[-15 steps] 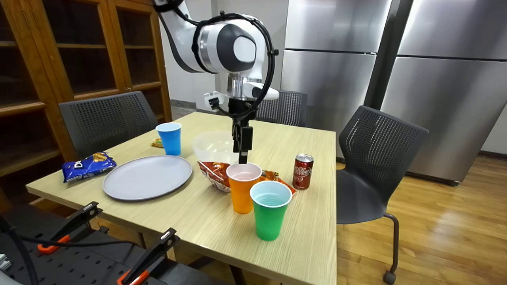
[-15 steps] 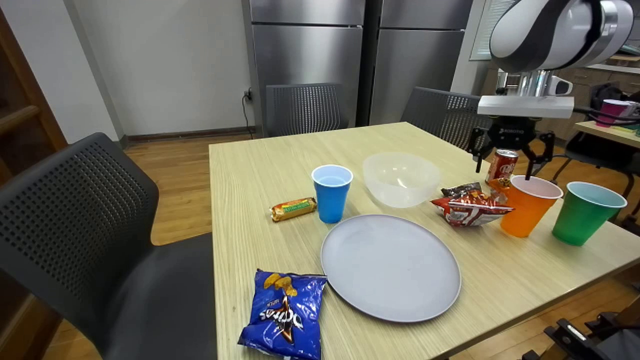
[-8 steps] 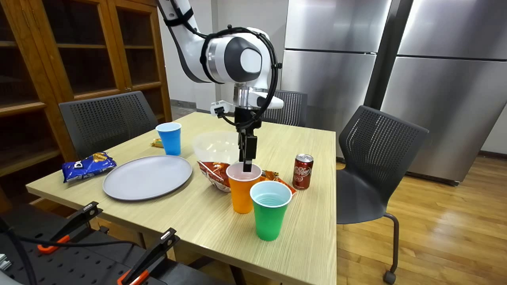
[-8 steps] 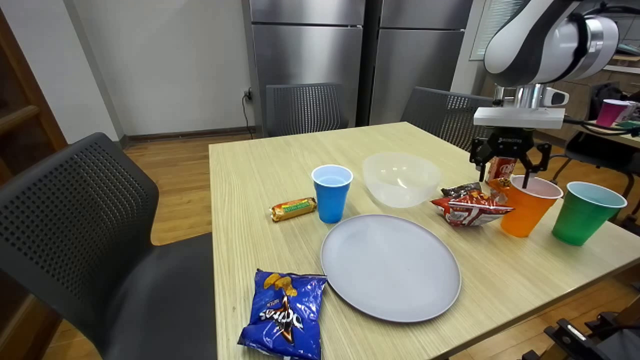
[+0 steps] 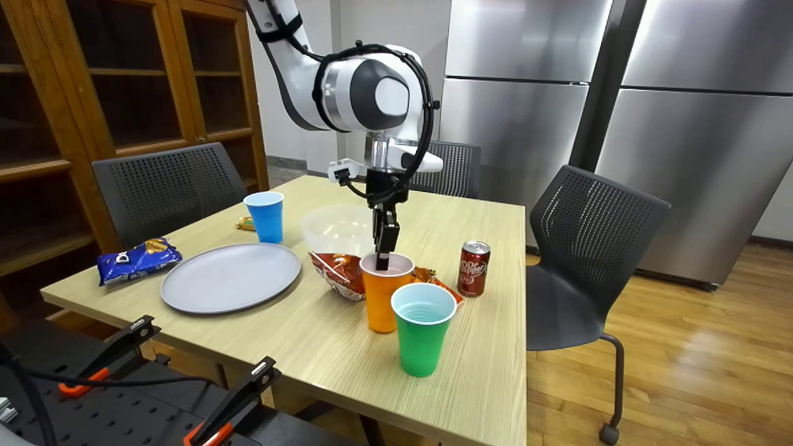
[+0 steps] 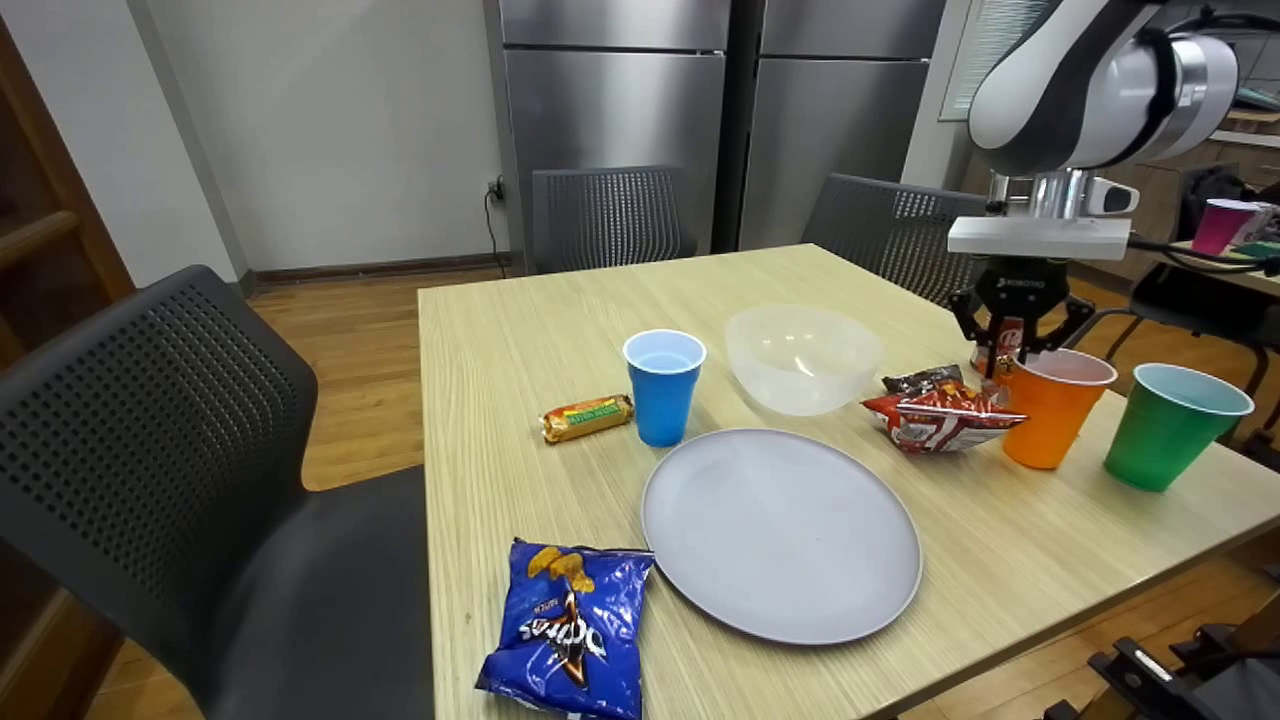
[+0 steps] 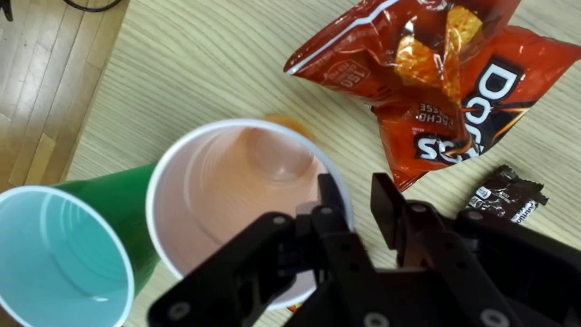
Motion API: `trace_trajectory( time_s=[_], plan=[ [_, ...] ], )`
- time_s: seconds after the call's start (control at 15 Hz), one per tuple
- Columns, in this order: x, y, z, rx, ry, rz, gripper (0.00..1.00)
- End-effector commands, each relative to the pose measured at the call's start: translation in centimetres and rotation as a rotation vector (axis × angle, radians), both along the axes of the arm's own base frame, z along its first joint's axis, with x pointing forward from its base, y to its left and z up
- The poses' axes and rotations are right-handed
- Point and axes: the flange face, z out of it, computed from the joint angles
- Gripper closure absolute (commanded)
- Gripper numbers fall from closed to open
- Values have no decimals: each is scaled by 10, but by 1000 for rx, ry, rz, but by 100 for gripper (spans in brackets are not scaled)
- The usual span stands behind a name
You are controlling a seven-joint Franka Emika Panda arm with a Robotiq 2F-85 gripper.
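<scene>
We are viewing the gripper straddling the rim of the orange cup, which is standing on the table near the green cup; the jaws are standing apart, one finger inside, one outside. Because the inner finger is lying closer to the wall, we are judging that any closing is risking a sideways drag or tip.

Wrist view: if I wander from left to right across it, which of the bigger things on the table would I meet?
Green cup → orange cup → red Doritos bag.
</scene>
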Motion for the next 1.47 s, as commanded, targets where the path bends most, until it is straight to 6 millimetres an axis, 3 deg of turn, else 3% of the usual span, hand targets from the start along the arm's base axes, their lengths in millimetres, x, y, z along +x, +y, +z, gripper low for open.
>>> trace_trajectory(
  time_s=[0.0, 0.8, 1.4],
  plan=[
    [-14, 4, 12, 22, 9, -3, 100],
    [-88, 24, 46, 66, 9, 73, 99],
    [-141, 66, 59, 57, 33, 210, 99]
  ],
)
